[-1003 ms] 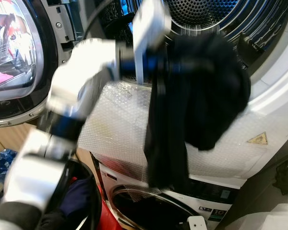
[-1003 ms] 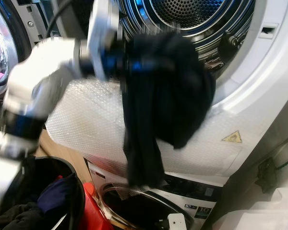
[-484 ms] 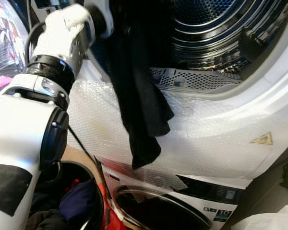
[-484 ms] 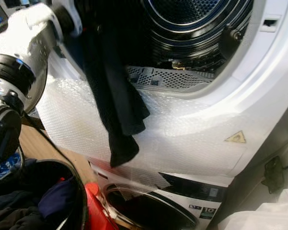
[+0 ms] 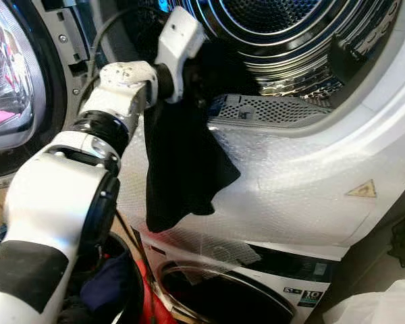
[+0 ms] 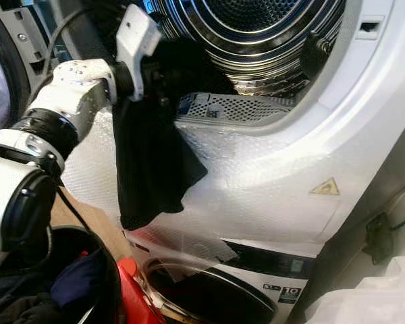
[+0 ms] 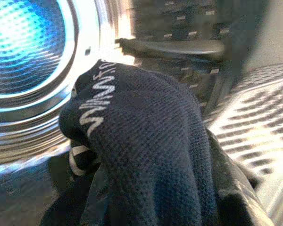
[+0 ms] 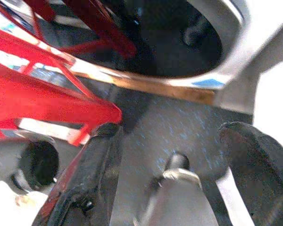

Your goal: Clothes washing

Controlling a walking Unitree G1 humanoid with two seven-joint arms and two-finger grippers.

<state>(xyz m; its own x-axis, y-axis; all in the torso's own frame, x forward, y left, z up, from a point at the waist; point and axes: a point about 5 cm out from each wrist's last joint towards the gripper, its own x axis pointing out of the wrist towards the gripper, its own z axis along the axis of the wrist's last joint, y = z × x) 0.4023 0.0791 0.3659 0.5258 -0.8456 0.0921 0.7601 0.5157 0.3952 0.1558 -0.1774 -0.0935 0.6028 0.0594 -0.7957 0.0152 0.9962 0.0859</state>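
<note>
two machines are stacked: the upper machine with its round drum open, and the lower machine beneath it. one sheet of bubble wrap covers the upper machine's front panel below the opening. one yellow warning sticker sits on that panel toward the robot's right.

the left gripper is raised at the left lower edge of the drum opening. it is clamped on one black garment; the fingers are buried in the cloth. the garment's upper part lies at the drum's rim, and the rest hangs down over the bubble wrap, its lowest corner ending just above the lower machine. in the left wrist view the garment shows white lettering on a folded edge, with the perforated drum wall behind it.

one open door stands at the robot's left. one black basket with dark clothes stands below the left arm.

the right gripper hangs low with its two fingers spread wide, holding nothing, beside one red frame.
</note>
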